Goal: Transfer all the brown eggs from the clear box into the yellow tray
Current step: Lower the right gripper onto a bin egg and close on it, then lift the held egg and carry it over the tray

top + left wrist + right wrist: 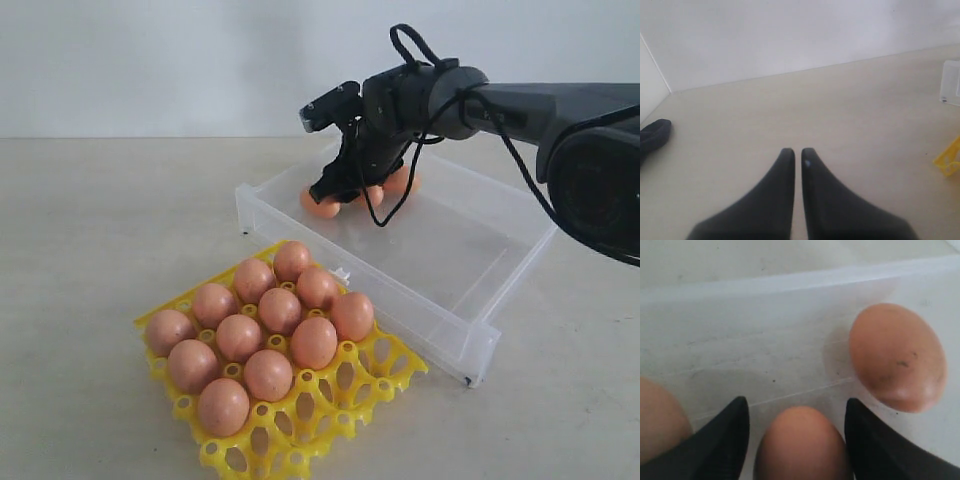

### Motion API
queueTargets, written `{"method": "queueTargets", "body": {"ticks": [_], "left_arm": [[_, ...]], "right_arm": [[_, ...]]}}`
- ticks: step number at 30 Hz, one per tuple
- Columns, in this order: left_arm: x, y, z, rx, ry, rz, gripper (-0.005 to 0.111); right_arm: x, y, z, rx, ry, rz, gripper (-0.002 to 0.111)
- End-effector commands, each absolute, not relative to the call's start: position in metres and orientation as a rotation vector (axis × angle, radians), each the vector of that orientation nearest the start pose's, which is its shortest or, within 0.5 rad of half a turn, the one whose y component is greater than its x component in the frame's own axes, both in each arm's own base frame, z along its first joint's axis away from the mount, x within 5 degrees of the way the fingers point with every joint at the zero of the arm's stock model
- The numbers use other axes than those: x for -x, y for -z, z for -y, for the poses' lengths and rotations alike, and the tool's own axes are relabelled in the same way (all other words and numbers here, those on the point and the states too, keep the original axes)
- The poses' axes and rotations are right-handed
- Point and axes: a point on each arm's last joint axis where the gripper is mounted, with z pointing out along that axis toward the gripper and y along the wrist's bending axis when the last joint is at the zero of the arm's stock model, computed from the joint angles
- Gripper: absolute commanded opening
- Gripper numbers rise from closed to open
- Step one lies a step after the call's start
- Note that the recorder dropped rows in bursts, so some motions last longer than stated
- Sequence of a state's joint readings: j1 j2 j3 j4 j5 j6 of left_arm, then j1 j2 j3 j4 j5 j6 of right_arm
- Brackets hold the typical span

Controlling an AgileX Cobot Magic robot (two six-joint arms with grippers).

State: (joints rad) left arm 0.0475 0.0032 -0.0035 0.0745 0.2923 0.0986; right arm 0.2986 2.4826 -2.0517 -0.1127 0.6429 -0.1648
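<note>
Three brown eggs lie in the far corner of the clear box (440,330); one (322,206) shows under my right gripper (335,190). In the right wrist view that gripper (797,401) stands open astride one egg (802,445), with a gap on one side. A second egg (897,357) lies just beyond one finger and a third (657,420) beside the other. The yellow tray (330,410) holds several brown eggs (255,335) in its back rows. My left gripper (794,150) is shut and empty over bare table, out of the exterior view.
The box's clear wall (790,285) runs close ahead of the right fingers. The tray's front cups (300,440) are open. A tray corner (949,160) and a box corner (951,82) show in the left wrist view, and a dark object (655,135) lies off to the side.
</note>
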Motion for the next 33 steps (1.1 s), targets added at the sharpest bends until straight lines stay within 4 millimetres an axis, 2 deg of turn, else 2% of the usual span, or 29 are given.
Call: {"method": "queueTargets", "body": {"ticks": [1, 3, 5, 6, 7, 11, 19, 22, 24, 27, 30, 33], "left_arm": [[-0.054, -0.187, -0.005, -0.089, -0.175, -1.776, 0.004], [-0.054, -0.187, -0.005, -0.089, -0.175, -1.776, 0.004], [-0.054, -0.187, -0.005, -0.089, -0.175, -1.776, 0.004], [-0.054, -0.187, -0.005, -0.089, -0.175, -1.776, 0.004], [-0.054, -0.187, -0.005, -0.089, -0.175, -1.776, 0.004], [-0.054, -0.187, -0.005, -0.089, -0.175, -1.776, 0.004], [-0.054, -0.187, -0.005, -0.089, -0.175, -1.776, 0.004], [-0.054, -0.187, -0.005, -0.089, -0.175, -1.776, 0.004], [-0.054, -0.187, -0.005, -0.089, -0.175, -1.776, 0.004], [-0.054, -0.187, -0.005, -0.089, -0.175, -1.776, 0.004], [-0.054, -0.187, -0.005, -0.089, -0.175, -1.776, 0.004], [-0.054, -0.187, -0.005, -0.089, -0.175, -1.776, 0.004]], "right_arm": [[-0.519, -0.121, -0.153, 0.682, 0.073, -2.471, 0.052], [-0.519, -0.119, -0.153, 0.680, 0.071, -2.471, 0.050], [-0.519, -0.118, -0.153, 0.676, 0.071, -2.480, 0.025], [-0.518, -0.118, -0.153, 0.676, 0.071, -2.486, 0.006], [-0.518, -0.118, -0.153, 0.669, 0.069, -2.490, 0.000], [-0.517, -0.120, -0.152, 0.652, 0.066, -2.506, 0.000], [-0.504, -0.178, -0.148, 0.446, 0.005, -2.557, 0.000], [-0.496, -0.186, -0.150, 0.359, -0.073, -2.576, 0.000], [-0.490, -0.195, -0.151, 0.320, -0.136, -2.525, 0.000], [-0.474, -0.213, -0.148, 0.240, -0.209, -2.410, 0.000], [-0.448, -0.233, -0.139, 0.207, -0.237, -2.267, 0.000], [-0.413, -0.234, -0.128, 0.186, -0.254, -2.119, 0.000]]}}
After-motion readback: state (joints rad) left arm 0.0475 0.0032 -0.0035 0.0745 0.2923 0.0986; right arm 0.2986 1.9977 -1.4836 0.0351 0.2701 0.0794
